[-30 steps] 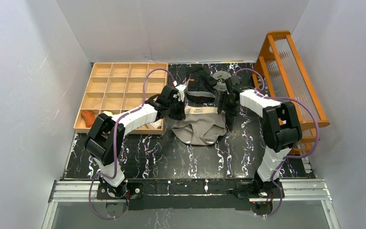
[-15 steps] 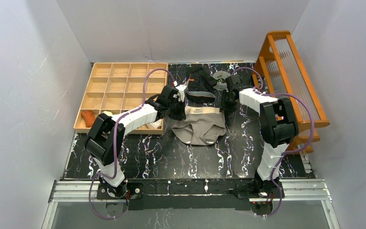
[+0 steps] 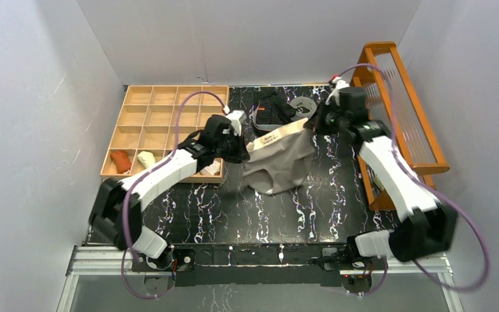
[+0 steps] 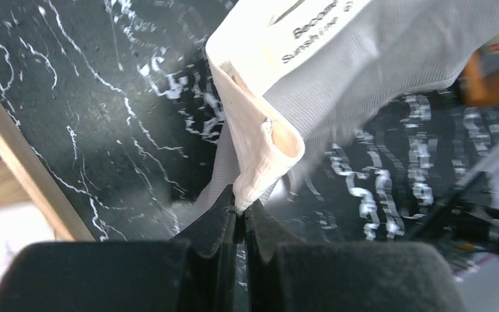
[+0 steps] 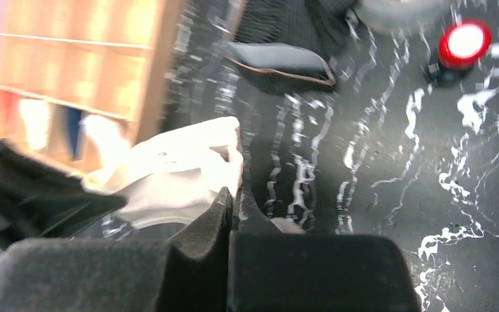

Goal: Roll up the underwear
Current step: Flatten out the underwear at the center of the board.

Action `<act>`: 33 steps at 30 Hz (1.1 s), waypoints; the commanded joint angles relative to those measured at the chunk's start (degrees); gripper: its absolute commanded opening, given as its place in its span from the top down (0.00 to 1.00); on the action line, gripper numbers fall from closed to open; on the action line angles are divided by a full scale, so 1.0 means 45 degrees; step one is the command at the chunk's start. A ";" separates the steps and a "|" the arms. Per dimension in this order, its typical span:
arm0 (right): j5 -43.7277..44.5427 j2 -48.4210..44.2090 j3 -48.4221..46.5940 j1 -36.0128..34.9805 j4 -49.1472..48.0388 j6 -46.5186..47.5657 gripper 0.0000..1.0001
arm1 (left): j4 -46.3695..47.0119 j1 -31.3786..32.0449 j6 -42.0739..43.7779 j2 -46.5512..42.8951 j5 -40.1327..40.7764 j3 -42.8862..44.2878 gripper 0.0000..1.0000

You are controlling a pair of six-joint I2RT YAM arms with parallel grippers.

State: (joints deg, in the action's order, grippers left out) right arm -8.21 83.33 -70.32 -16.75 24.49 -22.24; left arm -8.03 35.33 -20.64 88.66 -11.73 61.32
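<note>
Raising the beige underwear (image 3: pixel 281 158) from the table (image 3: pixel 221 211), where it was lying flat a second ago, the left gripper (image 4: pixel 239 211) and the newly closed right gripper (image 5: pixel 235 198) are each pinching one waistband corner, stretching the garment ready for rolling.

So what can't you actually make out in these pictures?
Top view: the black underwear has its near edge hidden behind the raised beige underwear.
Top view: the orange lump and pale lump in the wooden tray are too small to identify.
Left wrist view: the waistband label is cut off by the top edge.
Right wrist view: motion blur smears the things in the tray beyond naming.
</note>
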 commanded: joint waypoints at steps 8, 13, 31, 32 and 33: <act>-0.3343 -0.5976 -0.0509 -0.0027 0.3951 -0.0693 0.99 | -0.6092 0.2089 -0.3263 -0.6532 0.1058 0.1230 0.90; 0.2248 -0.2017 0.1299 -0.0011 0.2318 -0.0806 0.99 | -0.4040 0.2015 -0.1678 -0.1992 0.3810 0.0345 0.56; 0.4837 -0.0224 0.1165 -0.0045 0.1799 -0.0308 0.98 | -0.0211 0.1831 -0.1446 0.1164 0.3060 0.0255 0.36; 0.4848 -0.0218 0.1225 -0.0046 0.1752 -0.0302 0.98 | -0.0027 0.1711 -0.1496 0.1460 0.3017 0.0423 0.36; 0.4843 -0.0217 0.1305 -0.0047 0.1687 -0.0264 0.98 | 0.0257 0.1591 -0.1615 0.1663 0.2967 0.0481 0.36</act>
State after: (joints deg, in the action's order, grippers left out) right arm 12.51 81.91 -63.86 -16.95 33.78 -23.79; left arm -11.66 44.12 -26.72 92.25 2.35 60.53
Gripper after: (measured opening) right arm 0.041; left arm 0.640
